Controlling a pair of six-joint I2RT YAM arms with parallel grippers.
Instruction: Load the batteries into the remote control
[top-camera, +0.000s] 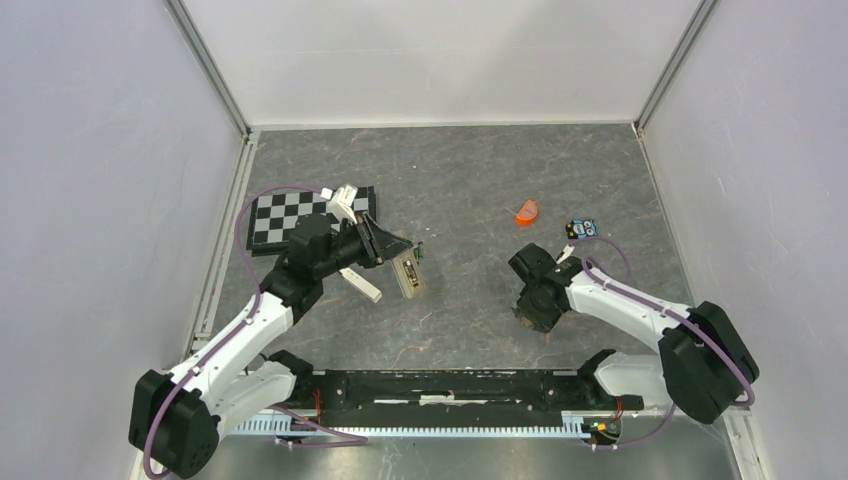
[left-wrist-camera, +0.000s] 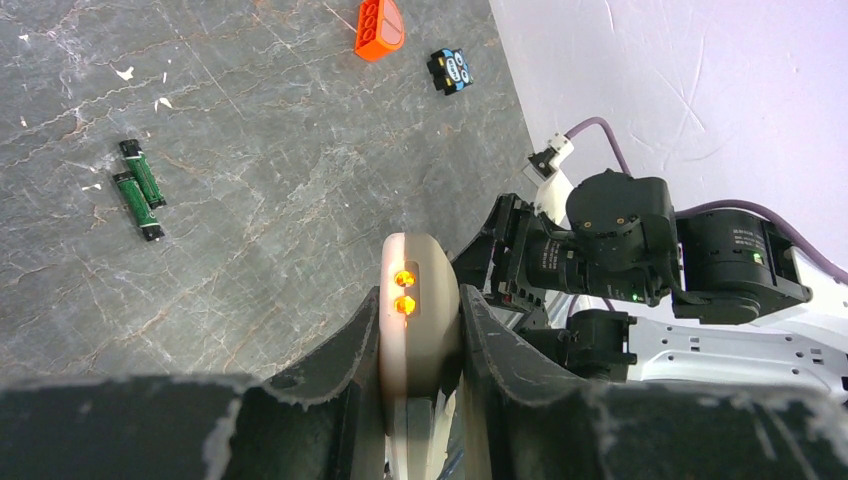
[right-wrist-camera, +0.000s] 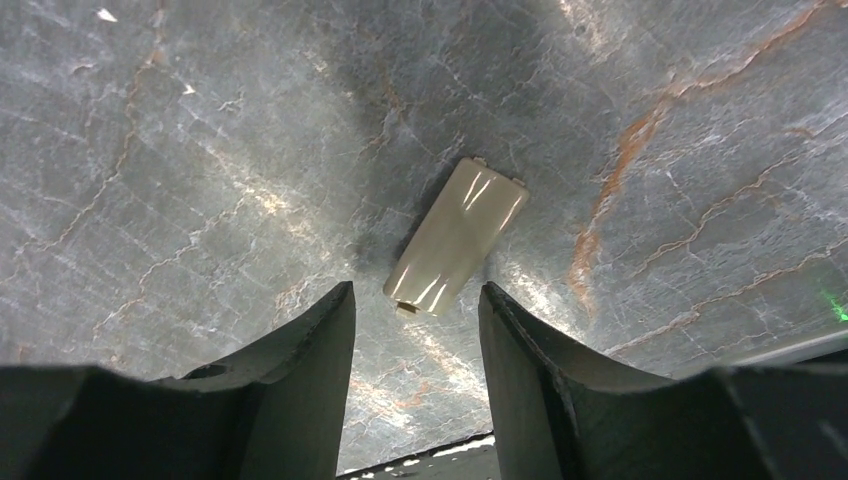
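on table (left-wrist-camera: 260, 130), two green-black batteries (left-wrist-camera: 143, 174)

Two batteries (left-wrist-camera: 143, 173), one remote (left-wrist-camera: 418, 300), one cover (right-wrist-camera: 456, 238)

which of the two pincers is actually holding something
The left pincer: it is shut on the slim tan-grey remote control. The right pincer is open and empty, above a loose beige plastic battery cover.

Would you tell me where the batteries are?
Left wrist view: the batteries lie side by side on the table, upper left of the gripped remote control.
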